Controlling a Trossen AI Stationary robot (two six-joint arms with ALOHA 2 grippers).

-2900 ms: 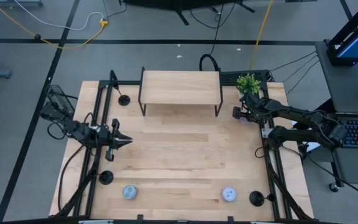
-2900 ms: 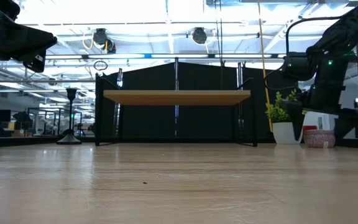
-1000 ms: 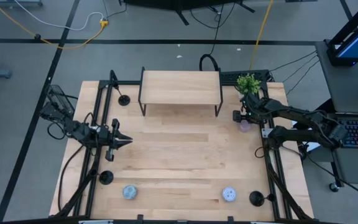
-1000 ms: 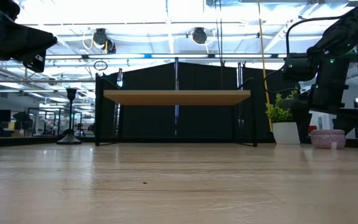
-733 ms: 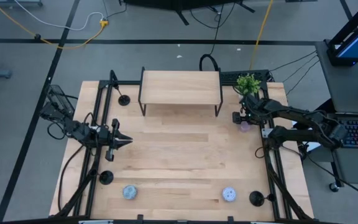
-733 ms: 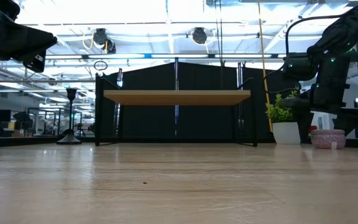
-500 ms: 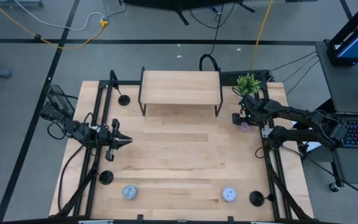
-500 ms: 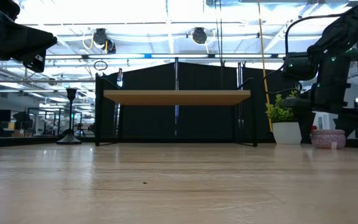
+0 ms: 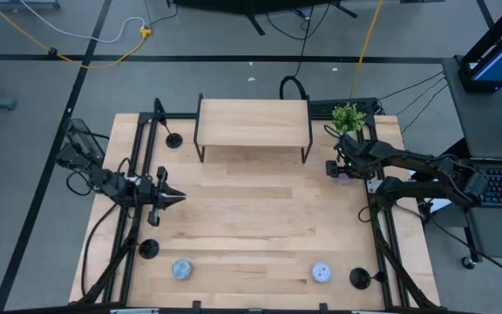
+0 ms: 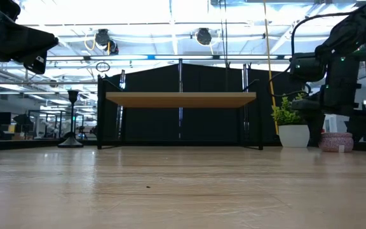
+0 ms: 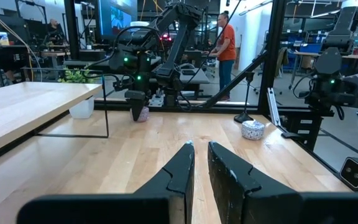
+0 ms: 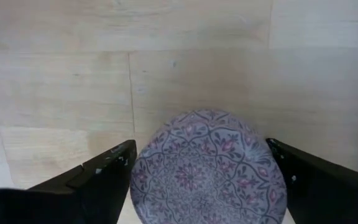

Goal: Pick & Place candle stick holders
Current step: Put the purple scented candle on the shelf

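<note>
Three black candle stick holders stand on their disc bases: one far left beside the shelf, also in the low view; one near left; one near right. My left gripper is shut and empty above the table's left side. My right gripper is open at the far right, pointing down over a lavender patterned puck, which lies on the table between its fingers. My right gripper's fingers stand on either side of the lavender puck, coming from above. I cannot tell whether they touch its rim. The puck lies flat on the table.
A wooden shelf on black legs stands at the far middle, with a potted plant to its right. A grey puck and a white puck lie near the front edge. Black frame rails run along both sides.
My right gripper has shifted slightly over the lavender puck. The puck has moved slightly on the table.
</note>
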